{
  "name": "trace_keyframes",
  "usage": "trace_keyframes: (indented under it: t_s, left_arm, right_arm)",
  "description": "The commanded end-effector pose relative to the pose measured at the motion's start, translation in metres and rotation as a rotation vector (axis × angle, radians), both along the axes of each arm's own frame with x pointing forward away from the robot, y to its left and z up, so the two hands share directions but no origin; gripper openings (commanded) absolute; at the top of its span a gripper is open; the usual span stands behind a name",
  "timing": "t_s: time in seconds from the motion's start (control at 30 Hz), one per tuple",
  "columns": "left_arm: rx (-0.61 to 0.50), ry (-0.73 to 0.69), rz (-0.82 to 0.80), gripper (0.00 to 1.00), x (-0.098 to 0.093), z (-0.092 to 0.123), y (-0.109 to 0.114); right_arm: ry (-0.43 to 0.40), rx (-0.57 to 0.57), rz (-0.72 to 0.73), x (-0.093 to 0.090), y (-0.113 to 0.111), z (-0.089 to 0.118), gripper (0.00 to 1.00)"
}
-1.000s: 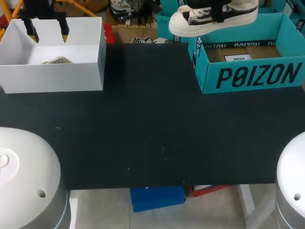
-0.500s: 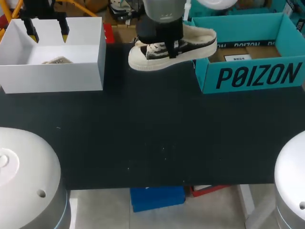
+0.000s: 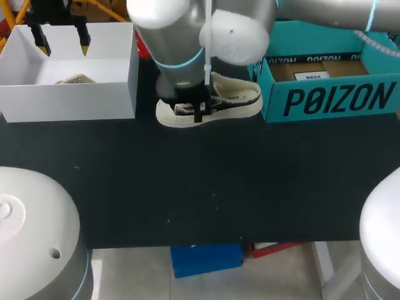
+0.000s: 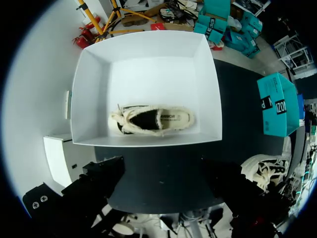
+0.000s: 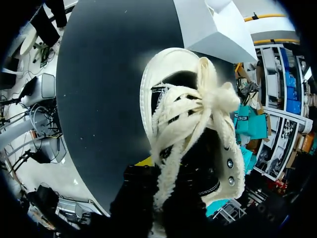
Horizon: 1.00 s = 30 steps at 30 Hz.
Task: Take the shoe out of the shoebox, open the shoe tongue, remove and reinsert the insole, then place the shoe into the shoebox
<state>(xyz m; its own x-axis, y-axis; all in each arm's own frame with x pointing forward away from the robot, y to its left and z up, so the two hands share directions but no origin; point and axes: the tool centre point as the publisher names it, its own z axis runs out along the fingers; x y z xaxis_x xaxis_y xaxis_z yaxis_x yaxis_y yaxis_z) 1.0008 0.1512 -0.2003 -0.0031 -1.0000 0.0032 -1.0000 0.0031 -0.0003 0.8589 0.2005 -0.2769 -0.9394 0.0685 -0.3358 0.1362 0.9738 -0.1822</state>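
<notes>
Cream shoe (image 3: 240, 100) is clamped across its middle by the right gripper (image 3: 199, 110).

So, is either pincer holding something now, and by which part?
The right pincer holds the shoe across its middle, at the laces. The left pincer holds nothing, open above the white box.

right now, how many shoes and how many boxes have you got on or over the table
shoes: 2 (held shoe in the right gripper, second shoe in the white box)
boxes: 2 (white box, teal shoebox)
total: 4
</notes>
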Motion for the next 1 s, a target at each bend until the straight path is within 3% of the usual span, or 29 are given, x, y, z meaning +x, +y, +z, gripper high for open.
trace_keyframes:
  t_s: [0.03, 0.23, 0.53, 1.0]
  left_arm:
    - [0.002, 0.001, 0.002, 1.0, 0.0, 0.0, -0.001]
    - [0.002, 0.001, 0.002, 1.0, 0.0, 0.0, -0.001]
    - [0.002, 0.001, 0.002, 1.0, 0.0, 0.0, -0.001]
    - [0.002, 0.001, 0.002, 1.0, 0.0, 0.0, -0.001]
  right_arm:
    - [-0.045, 0.019, -0.002, -0.006, -0.001, -0.043, 0.0]
    - [-0.028, 0.051, 0.015, -0.013, -0.004, -0.074, 0.0]
    - [-0.018, 0.098, 0.041, -0.014, -0.012, -0.099, 0.0]
    - [0.003, 0.151, 0.1, -0.006, -0.005, -0.118, 0.0]
